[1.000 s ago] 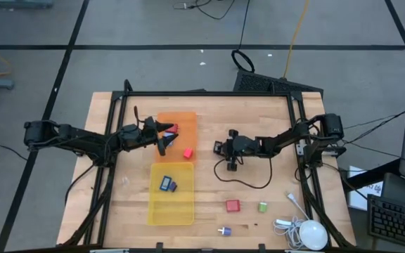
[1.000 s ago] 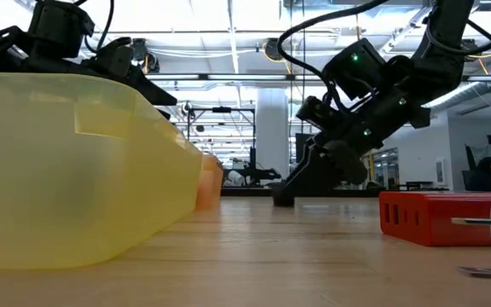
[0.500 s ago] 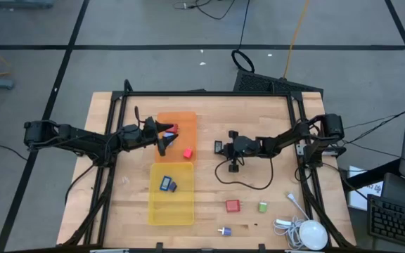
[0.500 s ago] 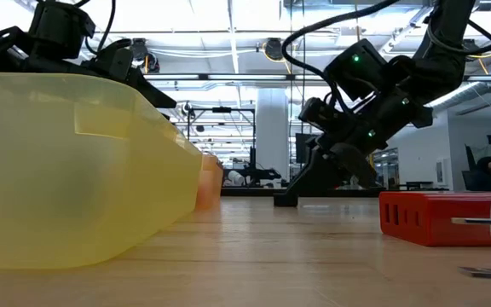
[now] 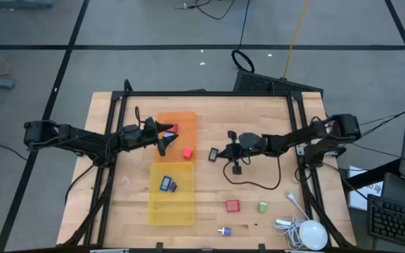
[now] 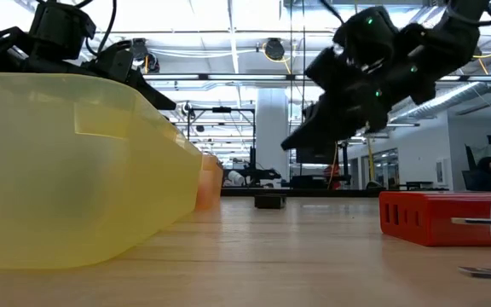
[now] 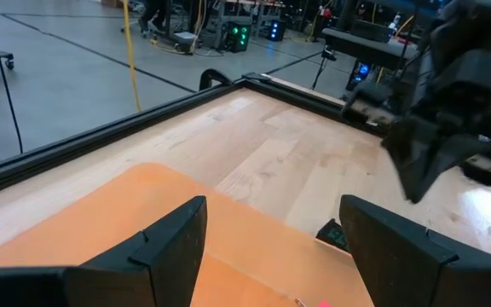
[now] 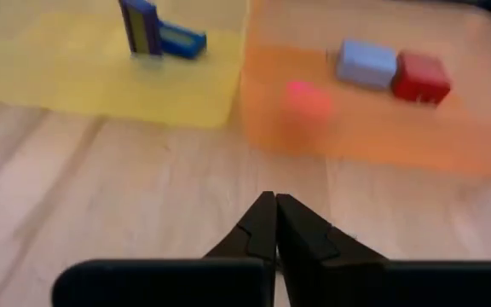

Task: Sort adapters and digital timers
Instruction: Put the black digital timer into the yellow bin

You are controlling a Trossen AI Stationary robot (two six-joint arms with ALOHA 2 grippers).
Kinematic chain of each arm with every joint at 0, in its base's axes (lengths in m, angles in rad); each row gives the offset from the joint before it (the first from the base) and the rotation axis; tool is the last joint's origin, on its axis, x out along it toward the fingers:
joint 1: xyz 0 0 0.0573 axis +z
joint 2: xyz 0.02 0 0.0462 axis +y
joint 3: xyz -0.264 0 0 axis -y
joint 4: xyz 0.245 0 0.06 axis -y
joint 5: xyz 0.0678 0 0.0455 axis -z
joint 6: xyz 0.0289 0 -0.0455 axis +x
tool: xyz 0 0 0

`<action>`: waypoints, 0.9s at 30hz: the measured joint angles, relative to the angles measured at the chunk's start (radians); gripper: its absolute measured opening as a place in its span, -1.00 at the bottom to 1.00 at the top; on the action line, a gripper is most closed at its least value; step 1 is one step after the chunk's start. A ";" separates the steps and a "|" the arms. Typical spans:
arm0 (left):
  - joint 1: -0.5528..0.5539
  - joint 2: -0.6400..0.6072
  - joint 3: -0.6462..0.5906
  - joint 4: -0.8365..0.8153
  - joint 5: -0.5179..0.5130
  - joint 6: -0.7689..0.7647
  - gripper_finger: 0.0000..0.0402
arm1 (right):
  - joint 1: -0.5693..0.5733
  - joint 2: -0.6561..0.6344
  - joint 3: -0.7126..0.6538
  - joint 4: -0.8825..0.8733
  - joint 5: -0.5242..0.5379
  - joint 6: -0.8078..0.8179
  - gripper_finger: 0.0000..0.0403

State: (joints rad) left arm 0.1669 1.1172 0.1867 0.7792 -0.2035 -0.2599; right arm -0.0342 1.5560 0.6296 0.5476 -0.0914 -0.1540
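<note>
High view: The left end effector point(image 5: 166, 137) is held over the orange tray point(image 5: 182, 121), its fingers spread and gripping nothing. A red adapter point(image 5: 173, 128) lies in this tray beside it, and a pink adapter point(image 5: 187, 152) near the tray's front edge. Below on the tabletop point(image 5: 259, 112) lies the yellow tray point(image 5: 183, 211), in which two blue timers point(image 5: 168, 184) are seen. The right end effector point(image 5: 213, 154) is placed just right of the orange tray, clenched and empty; a small dark piece point(image 5: 236, 169) lies on the wood near it. Well apart, toward the front, a red block point(image 5: 232, 205), a green adapter point(image 5: 263, 206) and a white-purple adapter point(image 5: 223, 230) are found, with a white round device point(image 5: 312, 235) at the corner.

Low view: The yellow tray point(image 6: 66, 162) fills the left side, with the orange tray point(image 6: 209, 188) behind it. The right end effector point(image 6: 292, 141) is seen raised above the wood, and a dark piece point(image 6: 269, 201) lies under it. A red block point(image 6: 433, 217) rests at the right.

Left wrist view: The two spread fingers point(image 7: 173, 243) are seen over the orange tray point(image 7: 101, 213); the other arm point(image 7: 450, 102) is seen farther off.

Right wrist view: The closed fingertips point(image 8: 267, 223) are pointed at the orange tray point(image 8: 373, 136), where a pink adapter point(image 8: 307, 98), a light blue adapter point(image 8: 366, 64) and a red adapter point(image 8: 420, 77) lie. Two timers point(image 8: 156, 30) are held by the yellow tray point(image 8: 75, 77), one standing on edge.
</note>
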 joint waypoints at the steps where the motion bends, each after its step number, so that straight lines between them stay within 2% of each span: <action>1: 0.000 0.000 0.000 -0.001 0.000 -0.004 0.34 | 0.006 -0.010 0.000 0.002 0.000 -0.003 -0.99; 6: 0.000 0.000 0.000 -0.001 0.000 -0.005 0.34 | 0.032 -0.035 0.002 0.013 0.052 0.016 -1.00; 9: 0.000 0.000 0.000 -0.001 0.000 -0.009 0.34 | 0.036 -0.022 0.001 0.011 0.099 0.021 -0.88; 13: 0.000 0.000 0.000 -0.001 -0.001 -0.011 0.34 | 0.029 0.014 0.001 0.018 0.121 0.090 -0.48; 18: 0.000 0.000 0.000 -0.001 -0.001 -0.011 0.34 | 0.027 0.093 0.001 0.068 0.132 0.177 0.20; 22: 0.000 0.000 0.000 -0.001 -0.001 -0.011 0.34 | 0.022 0.157 0.001 0.076 0.182 0.204 0.68; 25: 0.000 0.000 0.000 -0.001 -0.001 -0.011 0.34 | 0.006 0.196 0.004 0.090 0.198 0.196 0.92; 27: 0.000 0.000 0.000 -0.001 -0.001 -0.010 0.34 | -0.003 0.214 0.018 0.091 0.198 0.205 0.96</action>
State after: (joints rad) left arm 0.1669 1.1172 0.1867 0.7779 -0.2047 -0.2704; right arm -0.0371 1.7703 0.6473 0.6386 0.1062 0.0514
